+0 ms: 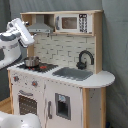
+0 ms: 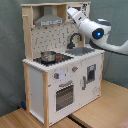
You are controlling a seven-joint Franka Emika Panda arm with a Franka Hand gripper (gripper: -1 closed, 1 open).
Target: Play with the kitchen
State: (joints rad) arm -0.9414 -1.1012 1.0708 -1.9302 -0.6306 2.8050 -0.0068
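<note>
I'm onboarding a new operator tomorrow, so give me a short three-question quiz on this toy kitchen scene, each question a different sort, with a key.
1. True or false: a pot stands on the stovetop of the kitchen.
2. Multiple choice: in the first exterior view, the black faucet stands at the sink on which side? A) the first exterior view's left B) the first exterior view's right C) in front of it
3. Fill in: the microwave sits beside the grey ____.

Key: 1 true; 2 B; 3 hood
</note>
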